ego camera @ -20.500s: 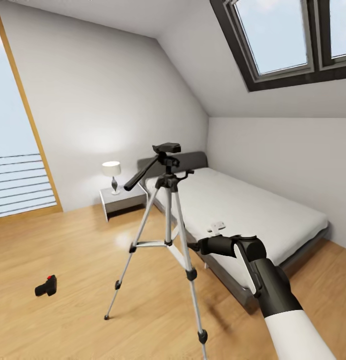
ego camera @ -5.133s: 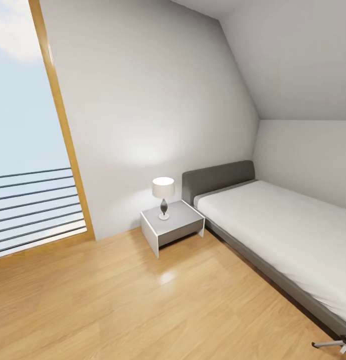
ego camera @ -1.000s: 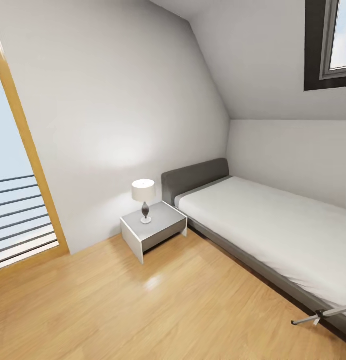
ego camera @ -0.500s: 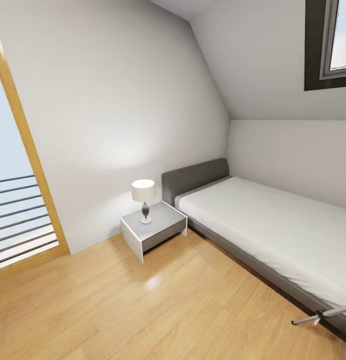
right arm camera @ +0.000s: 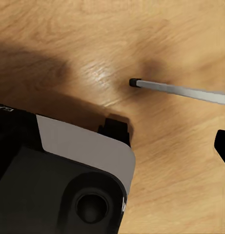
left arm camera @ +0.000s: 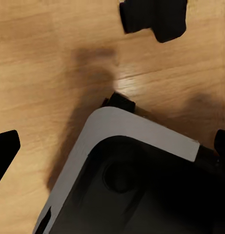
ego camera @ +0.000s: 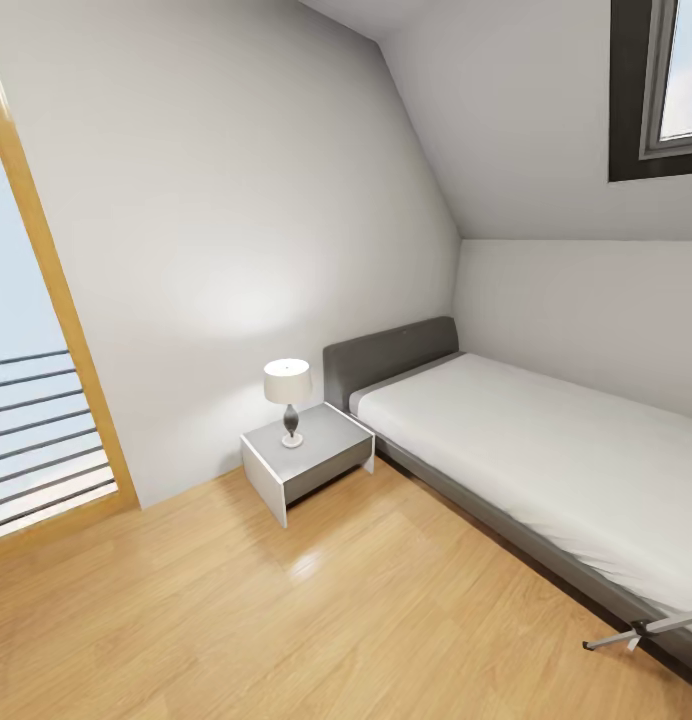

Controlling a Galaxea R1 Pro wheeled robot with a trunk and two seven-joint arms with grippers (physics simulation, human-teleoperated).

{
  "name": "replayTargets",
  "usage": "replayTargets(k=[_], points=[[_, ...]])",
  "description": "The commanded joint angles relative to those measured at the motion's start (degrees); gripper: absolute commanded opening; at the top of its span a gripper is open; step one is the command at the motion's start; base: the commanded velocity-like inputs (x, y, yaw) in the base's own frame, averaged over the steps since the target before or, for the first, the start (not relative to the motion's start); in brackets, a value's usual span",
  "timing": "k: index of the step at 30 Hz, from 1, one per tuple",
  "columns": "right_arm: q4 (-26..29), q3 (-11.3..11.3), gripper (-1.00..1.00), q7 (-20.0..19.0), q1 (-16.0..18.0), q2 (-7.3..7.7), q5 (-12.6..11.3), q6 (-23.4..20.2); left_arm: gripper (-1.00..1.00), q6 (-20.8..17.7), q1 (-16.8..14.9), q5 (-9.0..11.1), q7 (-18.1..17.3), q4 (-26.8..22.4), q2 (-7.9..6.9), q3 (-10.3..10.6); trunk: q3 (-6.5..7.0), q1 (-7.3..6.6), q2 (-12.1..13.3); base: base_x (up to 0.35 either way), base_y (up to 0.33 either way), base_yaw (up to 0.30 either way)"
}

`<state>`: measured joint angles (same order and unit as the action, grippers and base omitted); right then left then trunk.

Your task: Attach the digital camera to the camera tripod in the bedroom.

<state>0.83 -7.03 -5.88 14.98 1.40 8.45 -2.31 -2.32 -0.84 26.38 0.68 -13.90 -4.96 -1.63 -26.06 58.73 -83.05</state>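
A black lumpy object that looks like the digital camera point(left arm camera: 153, 17) lies on the wood floor in the left wrist view, cut off by the frame edge. My left gripper point(left arm camera: 112, 146) hangs open above the floor, its fingertips point(left arm camera: 5, 151) wide apart with nothing between them. A silver leg of the camera tripod point(ego camera: 641, 630) slants low beside the bed in the head view. The right wrist view shows a tripod leg point(right arm camera: 180, 89) with a black foot over the floor. One right fingertip point(right arm camera: 223, 146) sits at the frame edge, holding nothing.
The grey bed point(ego camera: 546, 470) with its white mattress fills the right side. A nightstand point(ego camera: 306, 462) carrying a lamp point(ego camera: 288, 400) stands against the wall. A wood-framed glass opening point(ego camera: 36, 400) is at the left. My base point(left arm camera: 136, 180) is below both wrists.
Nothing has moved over the last second. Since the older frames the head camera has turned, so the upright tripod and the camera on the floor have left its view.
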Motion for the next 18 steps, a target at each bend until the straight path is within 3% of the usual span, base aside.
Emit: replayTargets(k=[1, 8, 12, 13, 18], points=[[2.6, -0.5, 1.00, -0.2, 0.0, -0.41, 0.7, -1.1, 1.00, -5.4, -0.9, 0.2, 0.2, -3.5, -0.70, -0.2, -0.07, 0.00, 0.0, 0.000, 0.000, 0.000], [17.2, -0.7, 1.00, -0.3, 0.0, -2.18, 1.4, -8.7, 1.00, -21.0, -5.9, 0.1, 1.7, -16.4, -2.84, -0.2, -0.07, 0.00, 0.0, 0.000, 0.000, 0.000], [27.8, -0.7, 1.00, -0.3, -0.1, -2.59, 1.2, -15.7, 1.00, -26.7, -10.0, 0.1, 2.6, -22.8, -3.34, -0.2, -0.07, 0.00, 0.0, 0.000, 0.000, 0.000], [32.9, -0.7, 1.00, -0.2, 0.2, -2.76, 0.9, -18.9, 1.00, -29.0, -12.5, 0.1, 3.0, -25.2, -3.39, -0.2, -0.07, 0.00, 0.0, 0.000, 0.000, 0.000], [42.3, -0.5, 1.00, 0.1, 4.1, -2.99, -1.2, -24.9, 1.00, -33.7, -19.5, 0.4, 3.9, -28.1, -3.29, -0.3, -0.07, 0.00, 0.0, 0.000, 0.000, 0.000]])
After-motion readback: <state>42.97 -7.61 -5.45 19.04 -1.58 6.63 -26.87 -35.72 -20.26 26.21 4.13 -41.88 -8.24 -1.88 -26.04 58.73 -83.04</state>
